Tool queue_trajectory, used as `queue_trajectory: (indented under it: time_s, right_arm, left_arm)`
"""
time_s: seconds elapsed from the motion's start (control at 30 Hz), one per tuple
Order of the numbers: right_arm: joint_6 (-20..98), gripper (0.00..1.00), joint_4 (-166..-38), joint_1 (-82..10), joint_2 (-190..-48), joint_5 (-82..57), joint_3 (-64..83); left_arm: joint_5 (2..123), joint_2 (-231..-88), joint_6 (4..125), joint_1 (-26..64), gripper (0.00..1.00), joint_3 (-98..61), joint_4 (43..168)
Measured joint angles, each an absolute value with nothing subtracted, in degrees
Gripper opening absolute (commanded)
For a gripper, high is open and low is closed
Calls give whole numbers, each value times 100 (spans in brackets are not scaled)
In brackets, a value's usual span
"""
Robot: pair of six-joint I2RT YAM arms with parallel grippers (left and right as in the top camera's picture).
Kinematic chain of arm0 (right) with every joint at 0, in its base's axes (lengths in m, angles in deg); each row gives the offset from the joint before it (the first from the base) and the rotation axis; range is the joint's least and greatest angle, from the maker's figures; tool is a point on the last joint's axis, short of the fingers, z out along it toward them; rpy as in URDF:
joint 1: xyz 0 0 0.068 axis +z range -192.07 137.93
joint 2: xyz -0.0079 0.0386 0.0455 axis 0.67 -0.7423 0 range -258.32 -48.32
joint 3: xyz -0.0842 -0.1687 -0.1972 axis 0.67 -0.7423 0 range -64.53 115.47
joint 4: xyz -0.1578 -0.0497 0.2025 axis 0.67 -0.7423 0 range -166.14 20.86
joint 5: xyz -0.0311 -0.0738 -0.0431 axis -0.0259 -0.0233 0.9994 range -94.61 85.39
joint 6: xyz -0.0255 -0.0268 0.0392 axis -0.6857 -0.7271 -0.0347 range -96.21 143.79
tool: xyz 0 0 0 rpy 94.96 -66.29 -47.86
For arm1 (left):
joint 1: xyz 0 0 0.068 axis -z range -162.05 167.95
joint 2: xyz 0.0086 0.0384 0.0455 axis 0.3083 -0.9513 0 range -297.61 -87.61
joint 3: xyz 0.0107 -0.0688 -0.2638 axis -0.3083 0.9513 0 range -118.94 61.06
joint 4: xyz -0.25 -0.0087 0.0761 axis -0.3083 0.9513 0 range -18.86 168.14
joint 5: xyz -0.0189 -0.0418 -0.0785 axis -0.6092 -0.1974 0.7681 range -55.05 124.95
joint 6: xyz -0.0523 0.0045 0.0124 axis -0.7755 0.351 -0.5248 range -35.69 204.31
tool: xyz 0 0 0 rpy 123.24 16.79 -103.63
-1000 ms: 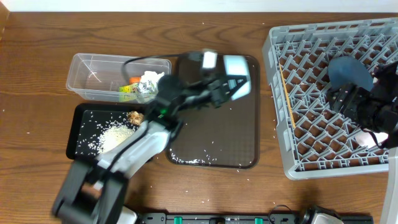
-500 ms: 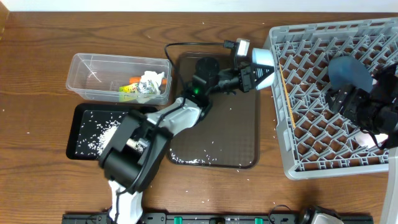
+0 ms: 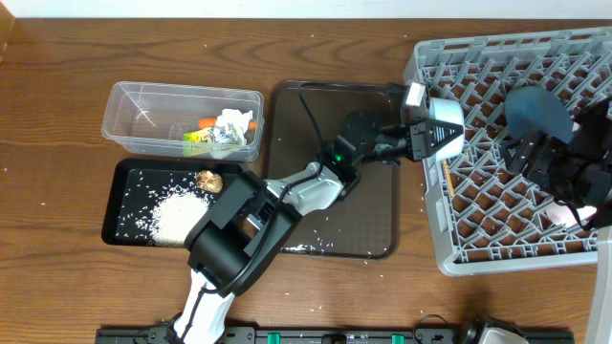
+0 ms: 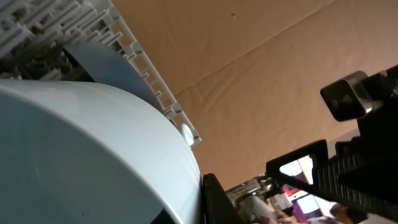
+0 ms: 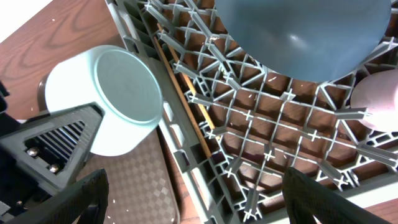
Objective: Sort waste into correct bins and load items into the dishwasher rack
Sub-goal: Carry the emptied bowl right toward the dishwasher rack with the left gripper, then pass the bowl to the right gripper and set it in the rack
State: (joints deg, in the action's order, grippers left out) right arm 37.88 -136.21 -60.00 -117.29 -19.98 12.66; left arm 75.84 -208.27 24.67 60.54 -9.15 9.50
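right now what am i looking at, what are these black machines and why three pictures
Two robot arms work at a wooden table. One picture looks down from overhead; the other two come from cameras on the wrists. The left arm's fingers are shut on a pale-blue round bowl at the edge of the large grey plastic dishwasher rack. The right arm's fingers stand open over the rack, holding nothing, near a dark-blue plate. On the table lie a clear plastic tub holding a crumpled white-and-green wrapper, a black tray with white rice, and a brown serving tray.
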Motion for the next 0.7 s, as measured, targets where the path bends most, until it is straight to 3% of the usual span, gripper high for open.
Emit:
queue_trajectory:
  time_s: [0.53, 0.57, 0.67, 0.7]
  right_arm:
    - [3785, 82, -13792, -6000, -11729, -1996, 1266]
    - [3785, 82, -13792, -6000, -11729, -1996, 1266]
    - [3785, 82, -13796, -6000, -11729, -1994, 1266]
    - [3785, 82, -13796, -6000, -11729, -1994, 1266]
  left_arm:
    - [7199, -21636, 1219, 6185, 8, -989, -45]
    - [7199, -21638, 1199, 6166, 25, -989, -58]
    - [7210, -21638, 1147, 6120, 96, -992, -69]
    - [7210, -21638, 1123, 6102, 98, -992, -67]
